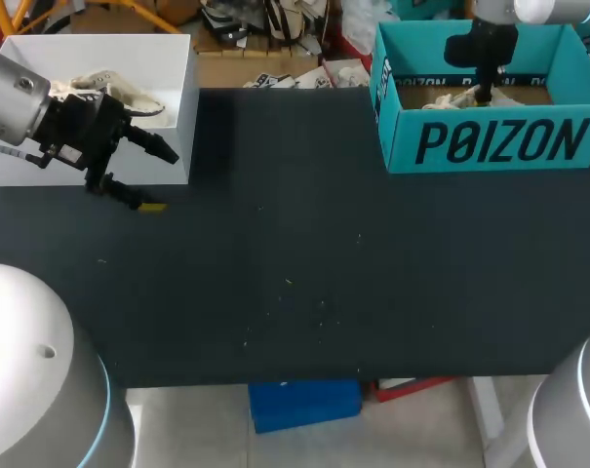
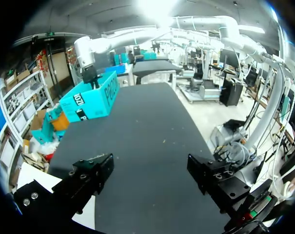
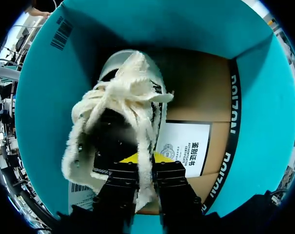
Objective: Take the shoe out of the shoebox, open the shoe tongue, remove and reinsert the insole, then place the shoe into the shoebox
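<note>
A cream, fuzzy-edged shoe (image 3: pixel 123 102) lies inside the teal shoebox (image 1: pixel 499 141) at the table's far right. My right gripper (image 1: pixel 485 93) reaches down into the box from above. In the right wrist view this gripper (image 3: pixel 146 168) is shut on the fuzzy edge of the shoe's opening, with a strip of that fabric pinched between its fingers. The shoe's dark inside shows ahead of the fingers. My left gripper (image 1: pixel 156 177) hangs open and empty above the table at the far left, in front of a white box (image 1: pixel 173 107). Its fingers (image 2: pixel 88 175) stand wide apart.
The white box holds a second cream shoe (image 1: pixel 119 90). A printed white card (image 3: pixel 184 141) lies on the shoebox floor beside the shoe. The dark tabletop (image 1: pixel 295 273) stretches between the two boxes. The teal shoebox (image 2: pixel 91 100) shows far ahead of my left gripper.
</note>
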Motion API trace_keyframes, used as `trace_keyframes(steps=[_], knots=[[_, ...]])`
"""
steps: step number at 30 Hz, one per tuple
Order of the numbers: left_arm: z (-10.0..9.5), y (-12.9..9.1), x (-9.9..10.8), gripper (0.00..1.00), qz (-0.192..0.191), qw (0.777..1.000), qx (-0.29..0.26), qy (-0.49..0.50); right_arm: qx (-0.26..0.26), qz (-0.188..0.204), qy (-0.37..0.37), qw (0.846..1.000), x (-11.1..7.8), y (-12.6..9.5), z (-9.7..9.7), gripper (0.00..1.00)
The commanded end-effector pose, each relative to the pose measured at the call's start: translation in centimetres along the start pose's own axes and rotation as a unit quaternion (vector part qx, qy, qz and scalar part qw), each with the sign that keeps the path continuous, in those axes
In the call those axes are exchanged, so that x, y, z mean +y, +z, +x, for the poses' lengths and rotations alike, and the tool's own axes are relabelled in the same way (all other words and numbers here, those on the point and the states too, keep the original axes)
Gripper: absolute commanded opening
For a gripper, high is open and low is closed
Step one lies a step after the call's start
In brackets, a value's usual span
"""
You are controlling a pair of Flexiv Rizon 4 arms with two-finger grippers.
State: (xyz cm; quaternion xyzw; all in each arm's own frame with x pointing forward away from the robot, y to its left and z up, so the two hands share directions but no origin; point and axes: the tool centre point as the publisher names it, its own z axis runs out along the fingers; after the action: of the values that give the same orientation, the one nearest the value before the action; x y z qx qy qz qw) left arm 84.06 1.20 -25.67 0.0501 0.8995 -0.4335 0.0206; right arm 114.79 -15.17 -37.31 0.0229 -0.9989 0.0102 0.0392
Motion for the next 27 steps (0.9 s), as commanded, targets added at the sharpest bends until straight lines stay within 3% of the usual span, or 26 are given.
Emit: trace_keyframes(steps=[1, 14, 27], knots=[[0.1, 0.0, 0.0, 1.00, -0.002, 1.000, 0.001, 0.000, 0.007, 0.001, 0.000, 1.000, 0.1, 0.4, -1.0, 0.40], [0.1, 0.0, 0.0, 1.00, -0.002, 1.000, 0.001, 0.000, -0.001, 0.016, 0.008, 1.000, -0.8, -1.5, -1.5, 0.31], [0.1, 0.0, 0.0, 1.00, -0.002, 1.000, 0.001, 0.000, -0.020, 0.052, 0.032, 0.998, -1.5, -7.7, 0.8, 0.29]])
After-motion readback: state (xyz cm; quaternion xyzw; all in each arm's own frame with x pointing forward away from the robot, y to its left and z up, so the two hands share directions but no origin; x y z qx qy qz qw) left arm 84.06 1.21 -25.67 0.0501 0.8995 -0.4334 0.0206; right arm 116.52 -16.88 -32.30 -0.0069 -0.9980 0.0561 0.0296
